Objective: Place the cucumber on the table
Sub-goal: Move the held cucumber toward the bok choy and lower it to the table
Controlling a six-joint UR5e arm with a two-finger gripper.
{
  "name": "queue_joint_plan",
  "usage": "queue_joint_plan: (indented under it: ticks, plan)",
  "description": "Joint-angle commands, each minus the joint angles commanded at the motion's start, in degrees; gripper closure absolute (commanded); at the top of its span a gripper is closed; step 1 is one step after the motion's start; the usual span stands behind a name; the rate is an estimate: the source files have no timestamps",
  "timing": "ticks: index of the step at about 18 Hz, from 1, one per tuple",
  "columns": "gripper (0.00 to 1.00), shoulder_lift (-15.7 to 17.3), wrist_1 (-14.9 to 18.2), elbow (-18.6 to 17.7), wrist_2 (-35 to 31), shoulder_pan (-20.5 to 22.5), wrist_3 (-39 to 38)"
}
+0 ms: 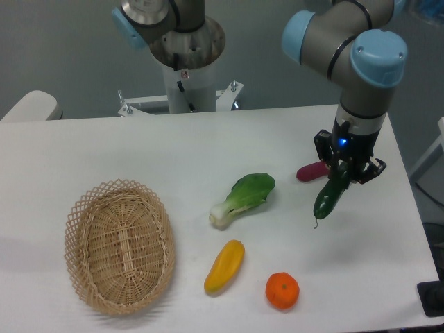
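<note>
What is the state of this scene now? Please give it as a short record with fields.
gripper: shut on the cucumber
cucumber: dark green, hanging tilted, stem tip down
table: white
behind the gripper: magenta vegetable
table centre: bok choy
front: yellow vegetable, orange fruit
left: wicker basket, nothing inside
</note>
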State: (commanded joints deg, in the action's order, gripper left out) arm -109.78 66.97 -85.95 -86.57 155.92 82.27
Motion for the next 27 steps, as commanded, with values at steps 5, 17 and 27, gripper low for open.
queue_joint_plan:
  ticks: [5, 17, 27]
  plan:
    - [0.82, -0.79, -0.53, -1.41, 0.09, -0.26, -9.48]
    - [0.81, -10.81, -8.88, -3.08, -3.08, -4.57, -12.5]
    - [0.8, -10.72, -9.05, -6.51, -3.16, -7.65, -7.04]
